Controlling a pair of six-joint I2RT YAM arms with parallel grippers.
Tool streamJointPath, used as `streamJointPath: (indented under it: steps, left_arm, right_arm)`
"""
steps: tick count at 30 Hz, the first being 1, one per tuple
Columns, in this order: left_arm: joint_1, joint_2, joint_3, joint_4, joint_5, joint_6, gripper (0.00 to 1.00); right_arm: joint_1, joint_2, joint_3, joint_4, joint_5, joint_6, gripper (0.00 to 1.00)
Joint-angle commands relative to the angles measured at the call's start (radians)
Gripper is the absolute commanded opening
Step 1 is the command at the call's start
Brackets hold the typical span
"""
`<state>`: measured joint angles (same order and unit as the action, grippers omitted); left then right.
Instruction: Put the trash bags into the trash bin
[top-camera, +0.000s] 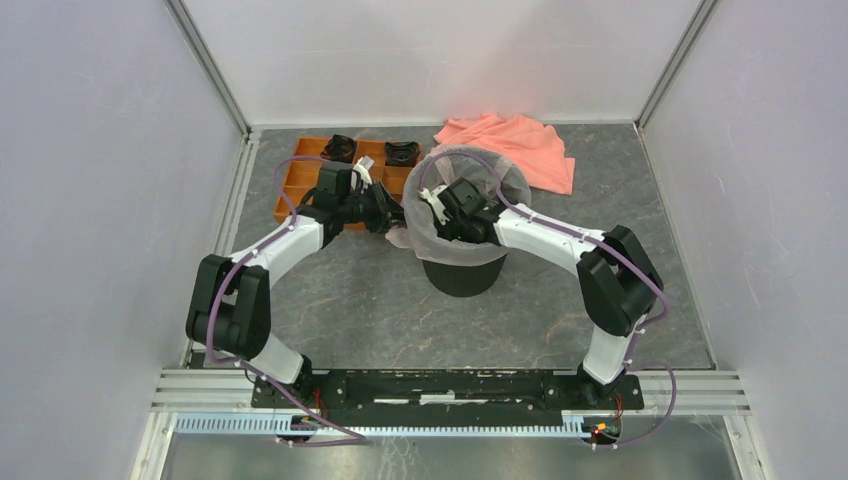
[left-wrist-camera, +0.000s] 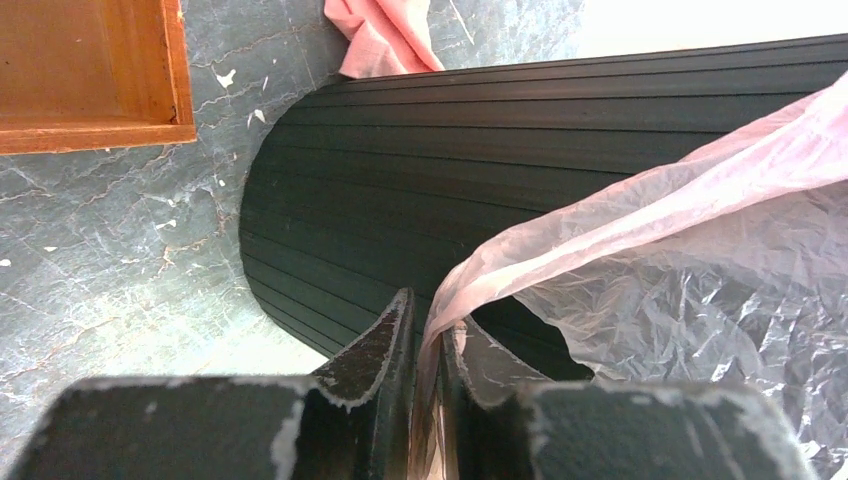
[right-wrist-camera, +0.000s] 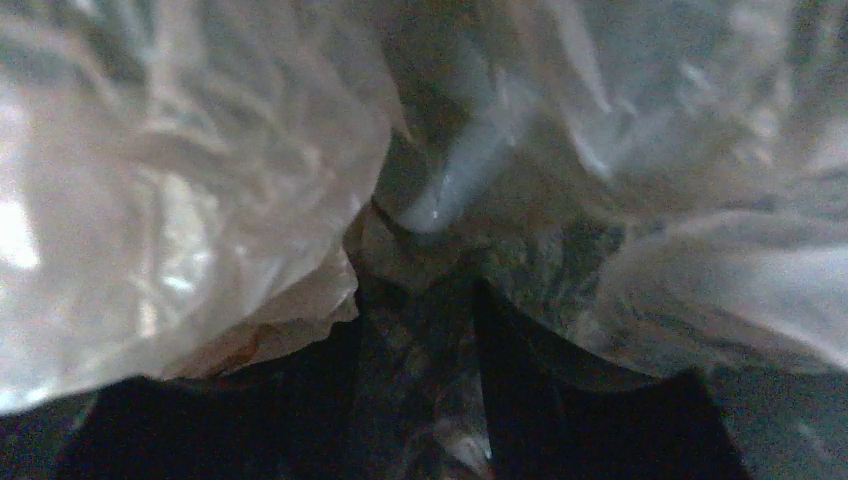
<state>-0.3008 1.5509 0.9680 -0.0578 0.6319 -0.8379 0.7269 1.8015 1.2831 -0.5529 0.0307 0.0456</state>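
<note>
1. Top view: the bag (top-camera: 462, 160) lines the bin (top-camera: 460, 278), its film folded out over the rim. The bin stands mid-bench (top-camera: 380, 300). The left pincer (top-camera: 393, 218) is at the bin's left rim, and the right pincer (top-camera: 447, 208) reaches down into the mouth. A tray (top-camera: 300, 190) and a cloth (top-camera: 515, 145) lie behind. Neither grip can be read from here.
2. Left wrist view: this settles the left side. The pincer is clenched on a gathered edge of the bag, outside the ribbed bin wall, with the film stretched up toward the rim. To do the step well, I judge it should draw that edge down the wall gently. Thin film pulled hard may tear, or tip the bin.
3. Right wrist view: only this view shows the inside, with crumpled film all round and dark fingers low in frame. I cannot tell whether this pincer is released or gripping film. Its job looks like seating the bag deep in the bin. It should push slowly and avoid snagging the film while the left side anchors the edge.
</note>
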Motion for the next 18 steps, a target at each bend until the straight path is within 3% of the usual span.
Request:
streamJointPath:
  steps: [1, 9, 14, 18]
  left_arm:
    - [-0.006, -0.032, 0.029, 0.010, 0.017, 0.036, 0.22]
    - [-0.006, -0.039, 0.029, 0.010, 0.012, 0.037, 0.30]
    - [-0.006, -0.053, 0.028, 0.007, -0.004, 0.043, 0.39]
    - [-0.006, -0.055, 0.032, -0.005, -0.014, 0.052, 0.41]
  right_arm:
    - [0.000, 0.004, 0.128, -0.076, 0.043, 0.012, 0.51]
    - [0.002, -0.080, 0.106, -0.047, 0.034, 0.014, 0.56]
    - [-0.001, 0.014, 0.069, -0.028, 0.025, 0.004, 0.46]
    - [-0.001, 0.036, 0.042, 0.015, 0.012, 0.019, 0.45]
